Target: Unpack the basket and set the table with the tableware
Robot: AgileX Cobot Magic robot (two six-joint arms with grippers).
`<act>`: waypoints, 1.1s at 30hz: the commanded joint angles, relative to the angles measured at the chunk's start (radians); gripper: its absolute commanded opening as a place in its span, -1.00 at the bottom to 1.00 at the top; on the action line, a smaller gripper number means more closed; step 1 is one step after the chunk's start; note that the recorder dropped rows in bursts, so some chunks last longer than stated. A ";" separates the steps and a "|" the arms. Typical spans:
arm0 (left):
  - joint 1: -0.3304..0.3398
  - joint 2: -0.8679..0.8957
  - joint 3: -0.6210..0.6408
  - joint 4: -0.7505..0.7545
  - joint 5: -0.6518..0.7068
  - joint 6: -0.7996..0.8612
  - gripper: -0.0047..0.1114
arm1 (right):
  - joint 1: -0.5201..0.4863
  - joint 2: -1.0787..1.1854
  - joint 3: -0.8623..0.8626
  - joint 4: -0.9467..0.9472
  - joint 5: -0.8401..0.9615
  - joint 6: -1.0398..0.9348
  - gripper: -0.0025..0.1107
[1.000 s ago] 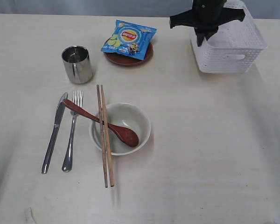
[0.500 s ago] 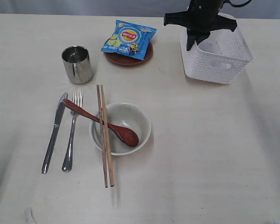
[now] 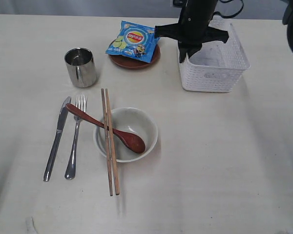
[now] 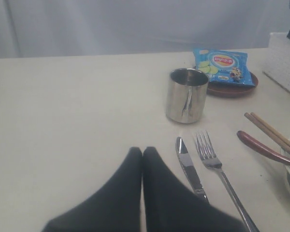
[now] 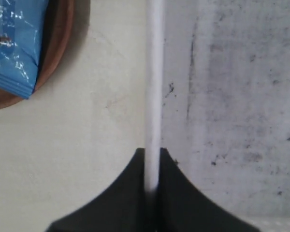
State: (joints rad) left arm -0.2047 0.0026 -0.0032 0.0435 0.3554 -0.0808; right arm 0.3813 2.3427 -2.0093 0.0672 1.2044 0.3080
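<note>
The white basket [image 3: 213, 79] stands at the back right of the table [image 3: 224, 161] and looks empty. My right gripper [image 3: 188, 48] is shut on the rim of its left wall [image 5: 154, 72]. An off-white bowl [image 3: 139, 123] holds the red-brown spoon [image 3: 107, 127], with two chopsticks [image 3: 110, 146] lying across its left rim. Left of the bowl lie the fork [image 3: 75, 139] and knife [image 3: 56, 140]. The steel mug [image 3: 80, 67] stands behind them. A brown plate [image 3: 135, 60] sits beside the basket. My left gripper [image 4: 142, 151] is shut and empty, raised over the table near the knife [image 4: 188, 166].
A blue chips packet [image 3: 135, 40] lies on the brown plate, a short gap left of the basket. In the right wrist view the plate's edge [image 5: 63, 48] is close to the gripped wall. The basket's floor [image 5: 232, 96] is scuffed.
My right gripper has moved the basket leftward across the back of the table, closer to the plate with the chips packet. The tableware has not moved.
</note>
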 commanded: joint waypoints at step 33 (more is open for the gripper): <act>-0.005 -0.003 0.003 0.009 -0.011 -0.004 -0.92 | -0.015 -0.035 -0.010 0.109 -0.032 -0.026 -0.06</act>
State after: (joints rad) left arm -0.2047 0.0026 -0.0032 0.0435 0.3554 -0.0808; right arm 0.3823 2.3558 -2.0093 0.2029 1.1729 0.3060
